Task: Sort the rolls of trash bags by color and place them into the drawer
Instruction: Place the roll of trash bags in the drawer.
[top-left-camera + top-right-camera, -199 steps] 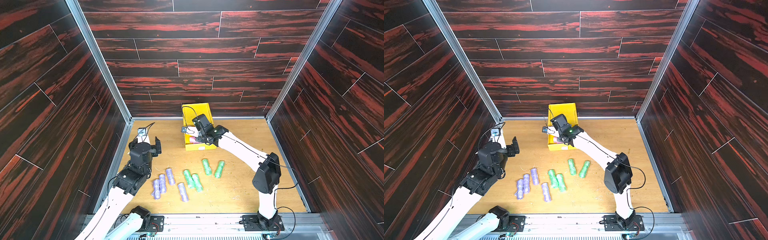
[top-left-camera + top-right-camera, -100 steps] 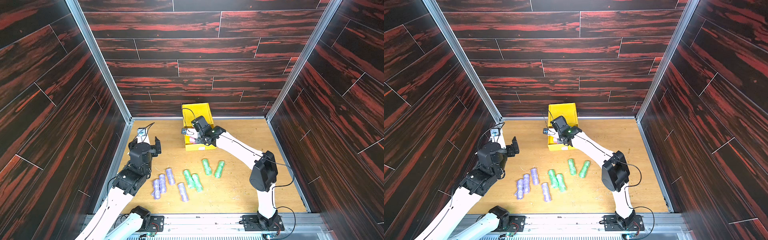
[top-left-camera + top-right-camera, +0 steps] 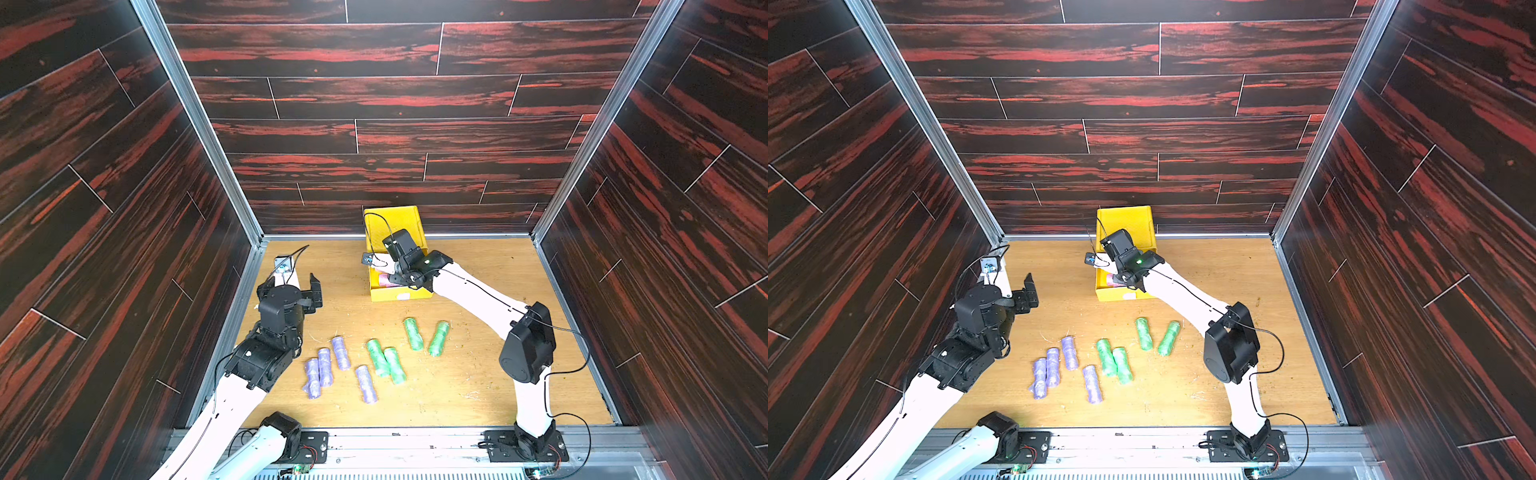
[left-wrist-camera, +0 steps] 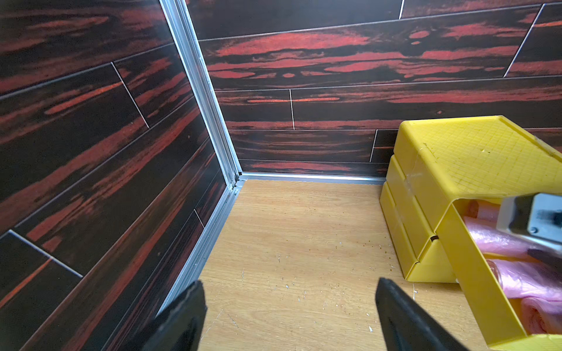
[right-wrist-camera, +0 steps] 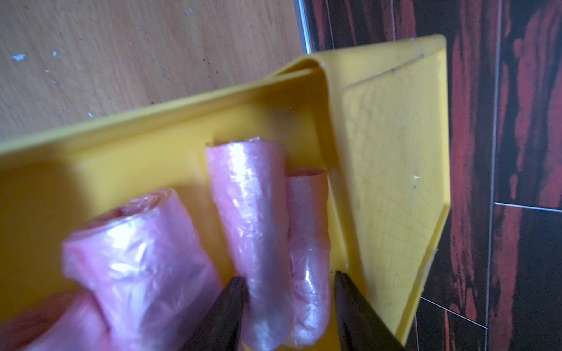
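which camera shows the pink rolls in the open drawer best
The right wrist view: the pink rolls fill the frame, lying in the yellow drawer. The left wrist view catches some at its edge, partly blocked; in both top views the right arm hides all but a sliver.

3 dark red-black wood-grain walls [image 3: 374, 104] stand around the light wooden floor [image 3: 478, 270]. Silver metal rails [image 3: 200, 124] rise from floor's far corners. Bright, even light.

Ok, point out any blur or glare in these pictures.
Right wrist view: the nearest pink roll is soft, and glare streaks the middle roll. Left wrist view: the grey block over the drawer is smeared. Both top views: sharp throughout.
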You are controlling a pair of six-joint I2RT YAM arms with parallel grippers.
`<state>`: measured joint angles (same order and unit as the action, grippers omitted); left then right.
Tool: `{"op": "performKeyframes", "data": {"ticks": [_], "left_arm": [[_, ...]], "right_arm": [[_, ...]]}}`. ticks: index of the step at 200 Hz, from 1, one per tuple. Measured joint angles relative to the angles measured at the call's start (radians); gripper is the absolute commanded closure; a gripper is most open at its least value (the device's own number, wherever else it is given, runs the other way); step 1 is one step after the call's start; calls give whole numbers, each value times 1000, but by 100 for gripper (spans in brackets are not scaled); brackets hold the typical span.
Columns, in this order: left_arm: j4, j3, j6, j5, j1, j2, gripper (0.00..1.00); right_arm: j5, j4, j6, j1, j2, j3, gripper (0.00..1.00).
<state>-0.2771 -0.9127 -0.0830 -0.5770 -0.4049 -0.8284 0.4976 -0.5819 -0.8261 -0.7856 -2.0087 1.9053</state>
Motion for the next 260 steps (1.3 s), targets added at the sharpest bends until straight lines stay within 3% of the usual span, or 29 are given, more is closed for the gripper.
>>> {"op": "performKeyframes", "data": {"ticks": [59,85,125,157,199,224,260], "left_arm": [[1,-10,-3,-23,1,-23,9],[-23,-117,-25,-18,6,-128,8],[-89,-541,-86,80,13,-456,5],[-198,-942,-177,270,57,-777,2],[-466,-1693,-373,601,179,-1379,3],[-479,-1718,-510,758,245,-1525,0],[-465,-1775,-632,860,294,-1645,0]], "right_arm": [[-18,-1,19,-11,182,6,44],[-4,26,62,-14,298,-26,44],[49,30,247,-14,451,-63,43],[34,64,417,-14,630,-230,38],[-39,104,571,-15,871,-470,37],[-89,112,636,-16,942,-526,35],[-151,111,700,-16,978,-606,33]]}}
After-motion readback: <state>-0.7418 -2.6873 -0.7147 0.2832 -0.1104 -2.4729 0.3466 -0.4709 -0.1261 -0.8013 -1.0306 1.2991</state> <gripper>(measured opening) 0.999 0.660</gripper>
